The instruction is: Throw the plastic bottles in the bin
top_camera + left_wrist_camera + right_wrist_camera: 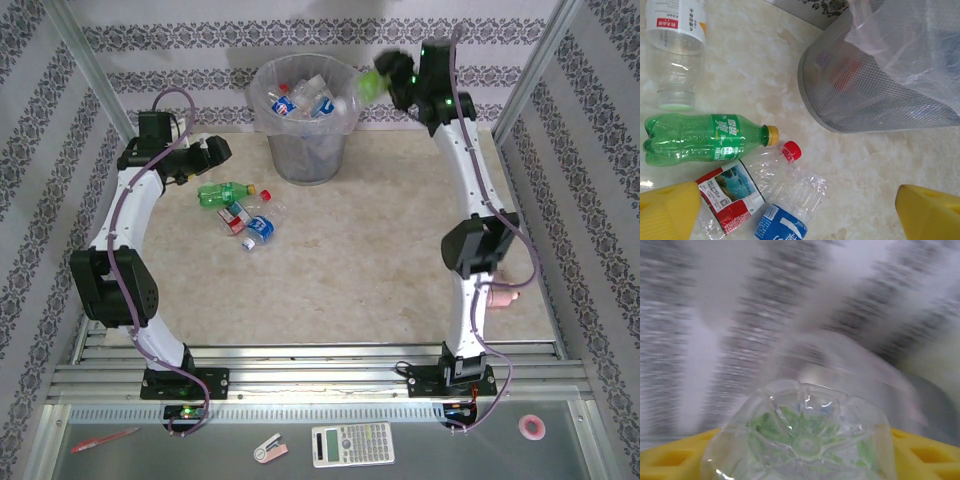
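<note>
1. Your left gripper (215, 153) hangs nearest, its yellow fingers (670, 210) spread as wide as they go and holding nothing.
2. Just below it a cluster lies on the marble-patterned table (875, 175). There is a green plastic bottle with a yellow cap (705, 138), a crumpled clear bottle with a red cap and red-and-white label (747, 185), and a clear blue-labelled bottle (785, 222). These three touch, so closing on one may pinch or flick its neighbour, and the round green one could roll away.
3. A clear white-labelled bottle (675, 55) lies a little apart.
4. The round grey mesh bin (305, 150), lined with a clear bag, stands just beyond and is already heaped with bottles. A hard throw could bounce back out.
5. Farthest, your right gripper (801, 462) is raised beside the bin's right rim. The green-tinted clear bottle (372, 82) sits base-out between its fingers, but you cannot tell whether they clamp it.
6. The view there is smeared, and the bottle looks level with the rim rather than inside it. Let go here and it may strike the rim or drop behind the bin.
</note>
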`<act>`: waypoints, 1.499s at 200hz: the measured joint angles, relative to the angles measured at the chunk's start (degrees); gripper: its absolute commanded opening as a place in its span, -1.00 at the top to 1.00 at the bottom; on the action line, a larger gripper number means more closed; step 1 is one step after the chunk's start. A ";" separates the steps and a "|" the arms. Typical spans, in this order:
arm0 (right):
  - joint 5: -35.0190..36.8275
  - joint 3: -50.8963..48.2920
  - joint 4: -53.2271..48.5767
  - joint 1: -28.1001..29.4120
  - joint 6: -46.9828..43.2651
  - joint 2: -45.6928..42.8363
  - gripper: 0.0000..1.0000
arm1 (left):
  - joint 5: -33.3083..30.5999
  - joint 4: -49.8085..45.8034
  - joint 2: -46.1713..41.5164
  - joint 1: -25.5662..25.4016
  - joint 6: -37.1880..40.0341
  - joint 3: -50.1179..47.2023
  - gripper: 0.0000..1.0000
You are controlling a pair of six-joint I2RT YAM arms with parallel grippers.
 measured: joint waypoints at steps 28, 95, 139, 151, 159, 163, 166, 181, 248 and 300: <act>-4.70 24.92 1.38 0.74 5.01 12.00 -0.89 | -0.07 -0.24 0.59 0.48 -0.92 -1.60 -0.99; -8.79 -4.24 -1.25 -0.50 0.09 1.99 -0.95 | -3.85 -3.78 4.52 1.25 -1.95 2.23 -0.99; -9.79 -18.38 -2.08 -3.19 -5.07 -10.45 -0.95 | -6.19 -6.05 7.41 2.62 -4.44 5.77 -0.99; -10.21 -21.55 -1.66 -3.65 -6.49 -14.25 -0.95 | -6.91 -6.97 9.57 2.62 -4.46 7.96 -0.99; -10.62 -23.61 -1.40 -3.80 -7.26 -16.59 -0.95 | -7.65 -8.28 11.45 2.62 -4.28 10.19 -0.99; -10.88 -24.81 -1.18 -3.80 -7.72 -17.81 -0.95 | -8.11 -8.87 12.39 2.62 -4.04 11.30 -0.99; -11.08 -25.64 -1.03 -3.80 -8.04 -18.56 -0.95 | -8.22 -9.44 13.09 2.62 -3.98 12.28 -0.99; -12.04 -29.86 -0.66 -3.76 -9.40 -22.08 -0.96 | -9.84 -12.33 17.57 2.62 -2.78 18.40 -0.99; -13.79 -44.65 -1.36 -3.02 -12.57 -27.54 -0.95 | -13.62 -22.73 37.99 3.26 2.51 46.80 -0.99; -13.94 -45.35 -1.66 -1.29 -12.98 -29.00 -0.95 | -12.04 -21.75 46.84 3.26 3.28 52.94 -0.90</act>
